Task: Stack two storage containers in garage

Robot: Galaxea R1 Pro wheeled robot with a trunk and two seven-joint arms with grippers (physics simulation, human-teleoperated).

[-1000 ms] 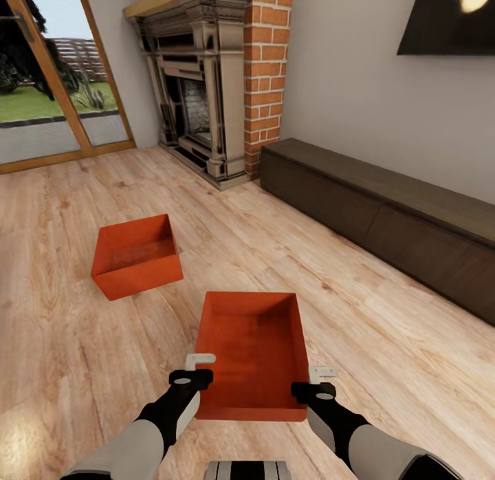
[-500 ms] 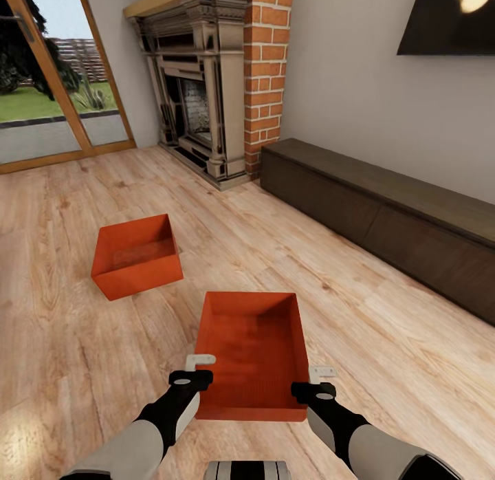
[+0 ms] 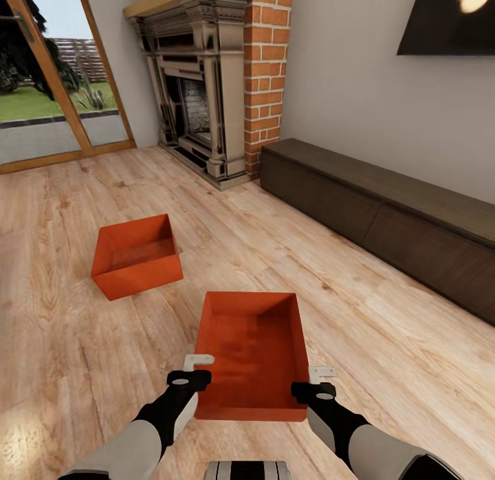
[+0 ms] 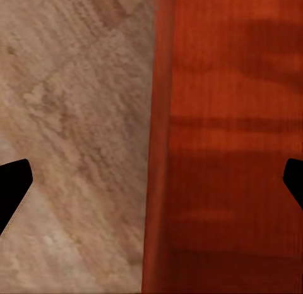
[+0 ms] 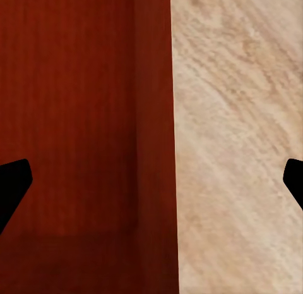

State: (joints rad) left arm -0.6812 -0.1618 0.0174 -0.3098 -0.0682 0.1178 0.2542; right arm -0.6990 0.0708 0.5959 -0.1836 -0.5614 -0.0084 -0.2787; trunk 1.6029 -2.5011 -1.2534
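Light wood planks floor this living room, and on them, right before the robot, sits the nearer orange-red rectangular open-top plastic bin (image 3: 251, 353), one short end toward the base. The left gripper (image 3: 193, 367) hangs over its left long wall and the right gripper (image 3: 318, 379) over its right long wall. Both wrist views show each pair of dark fingertips spread wide, one tip over the bin's inside and one over the wood, with the thin wall between them and nothing held. The second orange-red open-top bin (image 3: 136, 255) rests well apart, farther off to the left. Beyond stand a brick fireplace (image 3: 206, 81) and a long dark wooden cabinet (image 3: 385, 219). To grasp well, both arms should probably descend evenly, keep each wall centred, close together, then lift level.
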